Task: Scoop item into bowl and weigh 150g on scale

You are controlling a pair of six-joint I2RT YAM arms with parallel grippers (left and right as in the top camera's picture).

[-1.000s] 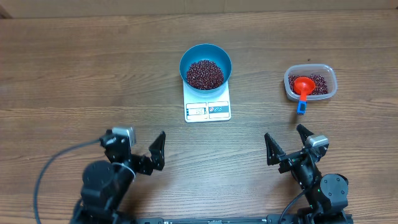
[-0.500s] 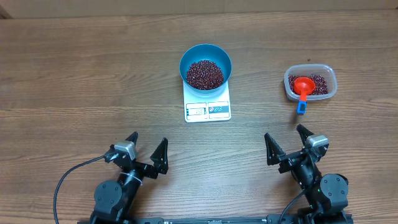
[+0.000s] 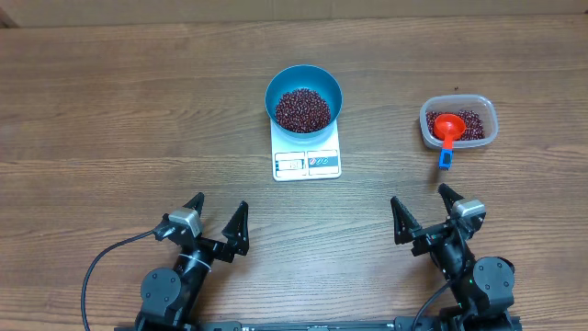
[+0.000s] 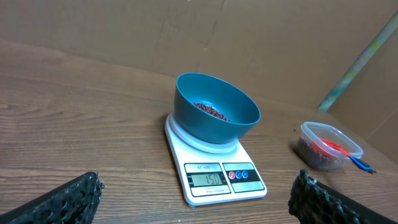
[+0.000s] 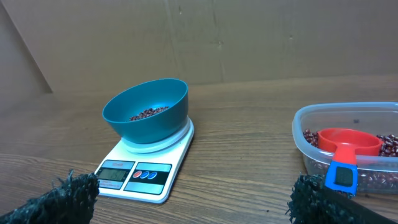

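Observation:
The blue bowl [image 3: 304, 97] [image 4: 214, 115] [image 5: 147, 117] stands on the white scale [image 3: 307, 157] [image 4: 214, 177] [image 5: 140, 173] at the table's middle back. It holds dark red-brown beans [image 3: 303, 109]. In the left wrist view the display reads 150. My left gripper [image 3: 219, 219] [image 4: 198, 202] is held well above the table at the front left, open and empty. At the front right my right gripper [image 3: 422, 212] [image 5: 198, 202] is open and empty too. Both are well short of the scale.
A clear plastic tub [image 3: 458, 122] [image 5: 348, 146] [image 4: 328, 145] of beans stands to the right of the scale. A red scoop [image 3: 447, 128] [image 5: 347, 147] with a blue handle end rests in it, handle hanging over the near rim. A cardboard wall backs the table.
The left arm has drawn back and settled lower at the front left, its gripper still open. The right arm, the bowl and the scoop have not moved.

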